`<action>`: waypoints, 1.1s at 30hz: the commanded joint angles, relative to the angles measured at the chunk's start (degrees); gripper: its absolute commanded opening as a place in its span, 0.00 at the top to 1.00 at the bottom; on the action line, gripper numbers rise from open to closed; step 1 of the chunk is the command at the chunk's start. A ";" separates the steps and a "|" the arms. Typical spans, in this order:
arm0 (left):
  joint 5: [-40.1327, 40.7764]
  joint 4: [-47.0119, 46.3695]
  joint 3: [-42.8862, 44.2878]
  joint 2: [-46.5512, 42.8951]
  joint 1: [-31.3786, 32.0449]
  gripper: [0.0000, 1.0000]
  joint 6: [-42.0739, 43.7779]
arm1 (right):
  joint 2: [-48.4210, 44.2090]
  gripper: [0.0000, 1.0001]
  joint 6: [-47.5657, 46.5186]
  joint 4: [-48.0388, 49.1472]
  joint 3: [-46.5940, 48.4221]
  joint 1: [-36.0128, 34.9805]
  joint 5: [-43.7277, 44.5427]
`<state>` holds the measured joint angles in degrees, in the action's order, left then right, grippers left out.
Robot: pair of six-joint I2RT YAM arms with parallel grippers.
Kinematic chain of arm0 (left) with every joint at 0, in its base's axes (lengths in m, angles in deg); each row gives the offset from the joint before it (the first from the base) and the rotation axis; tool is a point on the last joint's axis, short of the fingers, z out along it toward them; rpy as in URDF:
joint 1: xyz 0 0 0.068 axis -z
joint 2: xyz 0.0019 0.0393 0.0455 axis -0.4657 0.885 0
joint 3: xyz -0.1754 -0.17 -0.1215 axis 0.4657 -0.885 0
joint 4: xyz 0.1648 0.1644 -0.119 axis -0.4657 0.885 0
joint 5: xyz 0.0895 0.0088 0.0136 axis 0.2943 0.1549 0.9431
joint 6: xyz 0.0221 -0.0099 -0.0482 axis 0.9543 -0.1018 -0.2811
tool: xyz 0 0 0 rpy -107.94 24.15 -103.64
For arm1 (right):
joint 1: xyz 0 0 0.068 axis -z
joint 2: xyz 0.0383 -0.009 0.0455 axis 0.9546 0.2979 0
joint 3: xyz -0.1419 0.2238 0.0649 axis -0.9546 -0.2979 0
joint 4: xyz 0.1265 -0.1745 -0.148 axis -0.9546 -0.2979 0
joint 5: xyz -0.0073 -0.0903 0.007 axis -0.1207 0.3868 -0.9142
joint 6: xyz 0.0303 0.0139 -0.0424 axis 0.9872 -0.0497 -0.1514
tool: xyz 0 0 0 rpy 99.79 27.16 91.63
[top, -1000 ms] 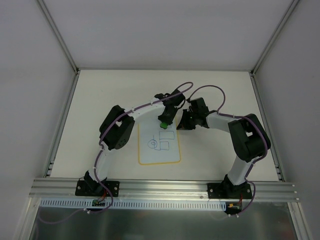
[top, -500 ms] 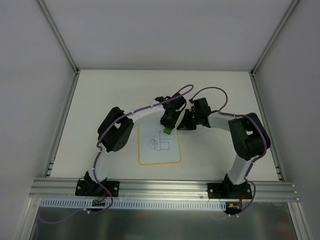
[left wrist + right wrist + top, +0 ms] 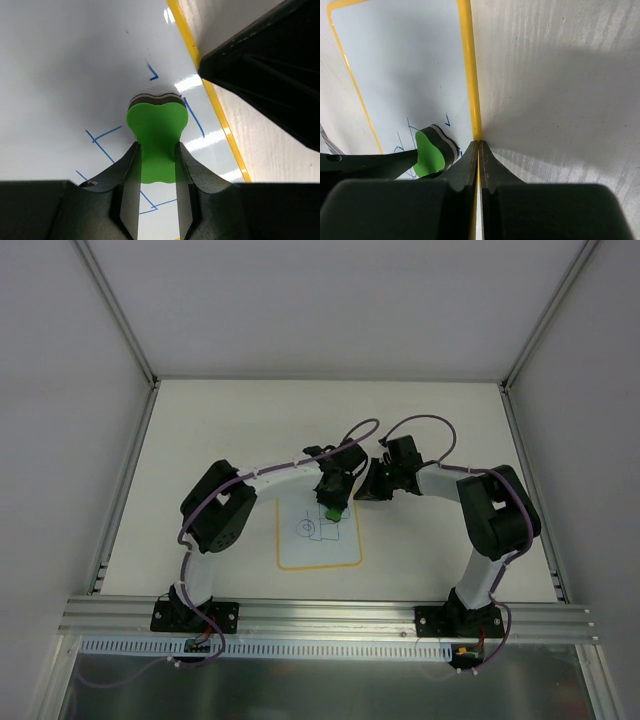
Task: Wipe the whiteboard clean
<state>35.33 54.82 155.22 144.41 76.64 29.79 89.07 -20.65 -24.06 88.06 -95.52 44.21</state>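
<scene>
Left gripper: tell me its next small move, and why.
Probably pull the green eraser, clamped in the left gripper and resting on the whiteboard, to the left and toward the front, over the blue lines lying there. The shut right gripper sits at the yellow border, seemingly pinning the board.

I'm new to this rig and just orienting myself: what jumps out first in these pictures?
A bright green eraser, pinched in the left claw, rests on the whiteboard over the blue line drawing mid-table. The right claw, shut, has its tips at the board's yellow border.
</scene>
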 commanded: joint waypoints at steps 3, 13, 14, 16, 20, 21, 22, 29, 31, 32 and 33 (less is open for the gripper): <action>4.26 8.36 -5.66 -0.47 -2.90 1.00 -4.18 | 2.87 1.00 -1.23 -4.29 -2.33 0.44 5.49; 8.84 8.80 -5.15 0.49 -8.80 1.00 -2.25 | 2.86 1.00 -1.31 -4.02 -2.41 0.53 5.31; 8.66 8.88 -4.35 0.93 -8.80 1.00 -1.90 | 2.95 1.00 -1.31 -4.02 -2.41 0.53 5.31; 7.44 8.88 -1.47 2.33 -8.54 1.00 -0.94 | 3.04 1.00 -1.31 -4.02 -2.33 0.44 5.22; 5.85 8.97 1.10 3.31 -6.27 1.00 -1.02 | 2.95 1.00 -1.23 -4.02 -2.41 0.44 5.31; 5.33 9.06 0.93 3.31 -5.65 1.00 -1.19 | 2.95 1.00 -1.31 -4.02 -2.41 0.44 5.31; 4.71 9.06 -0.20 2.88 -5.03 1.00 -1.89 | 2.95 1.00 -1.31 -4.02 -2.41 0.44 5.31; 2.25 8.97 -13.82 -4.76 -1.51 1.00 -8.83 | 3.04 1.00 -1.23 -4.02 -2.41 0.44 5.31; 3.12 8.97 -18.21 -7.31 -1.51 1.00 -10.50 | 3.13 0.99 -1.23 -4.02 -2.41 0.53 5.22; 3.82 8.97 -19.45 -9.67 -1.51 1.00 -11.03 | 3.04 1.00 -1.23 -4.11 -2.33 0.53 5.22; 4.87 8.88 -21.46 -10.74 -1.60 1.00 -11.82 | 3.21 1.00 -1.14 -4.02 -2.24 0.53 5.14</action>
<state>40.71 56.83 141.08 134.10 74.65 22.60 89.31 -20.49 -23.40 88.03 -95.45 43.81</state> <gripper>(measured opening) 0.264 0.009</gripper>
